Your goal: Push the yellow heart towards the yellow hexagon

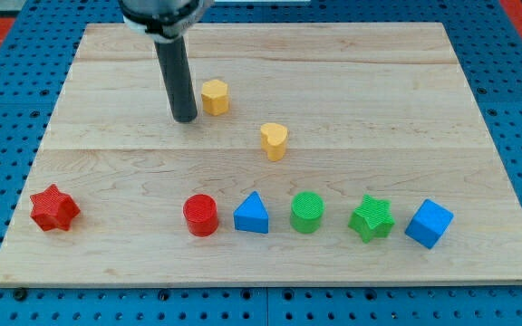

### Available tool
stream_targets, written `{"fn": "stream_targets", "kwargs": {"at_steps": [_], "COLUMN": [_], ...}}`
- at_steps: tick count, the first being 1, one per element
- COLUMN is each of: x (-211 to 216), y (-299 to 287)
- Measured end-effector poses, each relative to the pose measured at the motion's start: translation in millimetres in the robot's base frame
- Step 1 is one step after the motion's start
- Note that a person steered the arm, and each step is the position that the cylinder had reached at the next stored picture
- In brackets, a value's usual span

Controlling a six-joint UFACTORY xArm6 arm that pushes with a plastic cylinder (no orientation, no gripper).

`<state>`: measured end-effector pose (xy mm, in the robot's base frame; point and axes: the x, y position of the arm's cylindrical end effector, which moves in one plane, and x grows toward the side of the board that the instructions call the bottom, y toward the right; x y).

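My tip (pixel 186 119) rests on the wooden board (pixel 406 81) in its far half, left of centre. It is a plain dark rod with nothing to open or close, and it grips nothing; its end stands just left of the yellow hexagon (pixel 214 96), with a narrow strip of bare wood showing between them, so the two look apart, though from this angle the gap is hard to judge.

The yellow heart (pixel 275 140) lies to the right of the hexagon and a little nearer, close to the middle of the board. It is near the hexagon but clearly not touching it, and the hexagon sits between my tip and the heart.

Along the near side runs a row of other blocks (none of them touching one another). From left to right: a red star (pixel 54 208) well apart by the left edge, then a red cylinder (pixel 200 215), a blue triangle (pixel 252 214) just beside it, a green cylinder (pixel 307 212), a green star (pixel 371 218) and a blue cube (pixel 429 223) tilted on its corner line at the right end. The board lies on a blue perforated base (pixel 515 54).
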<state>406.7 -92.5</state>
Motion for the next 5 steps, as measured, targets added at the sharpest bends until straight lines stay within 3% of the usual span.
{"fn": "stream_targets", "kwargs": {"at_steps": [2,3,4,5], "x": [78.5,81.2,47.3,29.1], "y": [78.9,130.9,137.4,78.8]}}
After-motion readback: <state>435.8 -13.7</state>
